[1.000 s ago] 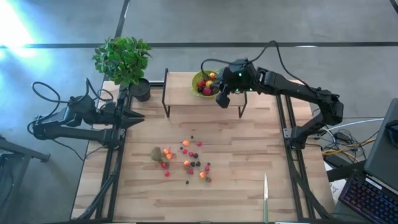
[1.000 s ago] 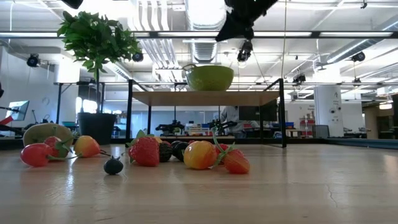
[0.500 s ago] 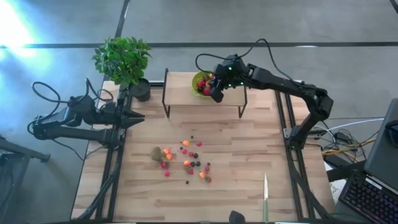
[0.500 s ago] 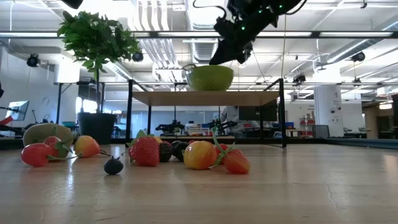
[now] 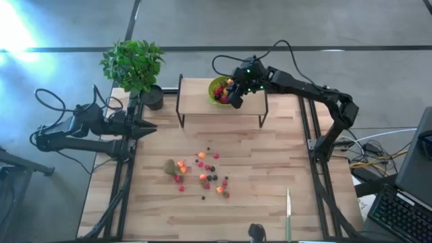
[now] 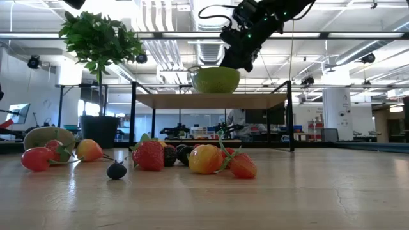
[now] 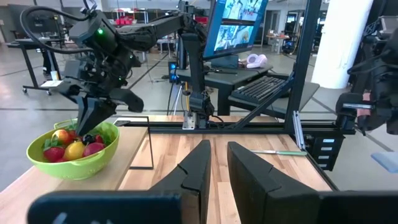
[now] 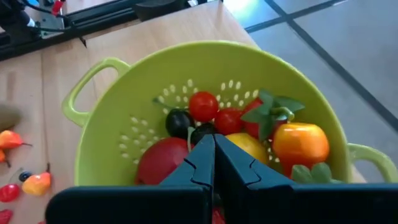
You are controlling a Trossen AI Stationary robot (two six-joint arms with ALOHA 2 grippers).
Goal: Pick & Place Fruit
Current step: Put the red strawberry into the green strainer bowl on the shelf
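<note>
Kiwi [image 5: 169, 166] long axis across table; right hand [image 5: 234, 100], fingers closed, over bowl [image 5: 214, 86].

Bowl [image 5: 217, 90] on shelf [image 5: 196, 101] — fruit [image 5: 200, 173] scattered before it.

The right gripper [image 8: 213, 163] hides part of the fruit in the green bowl [image 8: 112, 124]; scattered table fruit [image 5: 202, 177] is too small to identify from above.
</note>
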